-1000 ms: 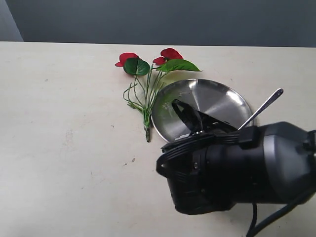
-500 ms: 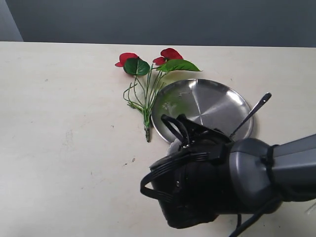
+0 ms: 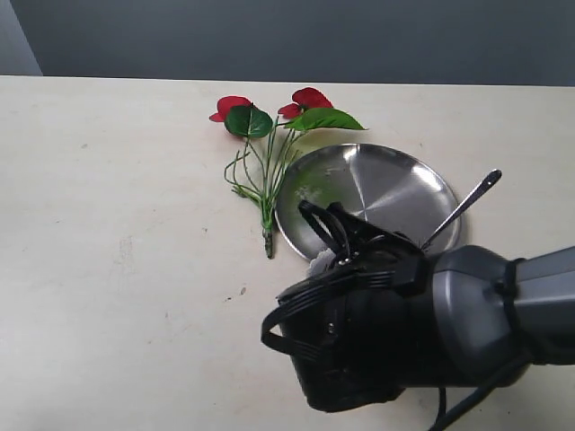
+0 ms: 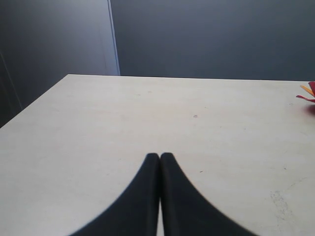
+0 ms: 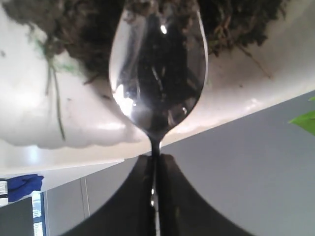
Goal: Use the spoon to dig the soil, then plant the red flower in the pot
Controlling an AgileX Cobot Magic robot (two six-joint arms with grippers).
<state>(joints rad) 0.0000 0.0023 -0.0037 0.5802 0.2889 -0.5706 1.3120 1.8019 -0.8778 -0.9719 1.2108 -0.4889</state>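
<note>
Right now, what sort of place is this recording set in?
Probably a lab tabletop staged for a planting demo: a bare cream table against a plain grey wall, an artificial red flower lying beside a steel plate, and a spoon at soil in a white pot.

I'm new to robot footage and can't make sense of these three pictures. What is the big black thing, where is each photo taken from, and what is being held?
This is a robot with two arms, each ending in a two-fingered end effector. One picture comes from a camera off the arms. The big black shape there is the right arm's wrist, close to the lens. Behind it on the pale table lie a red flower and a round steel plate.

The other two pictures come from cameras on each wrist. The left end effector is shut on nothing, over bare table.

The right end effector is clamped on a metal spoon; its handle sticks up past the arm in the outside picture. The spoon's bowl sits at dark soil in a white pot.
</note>
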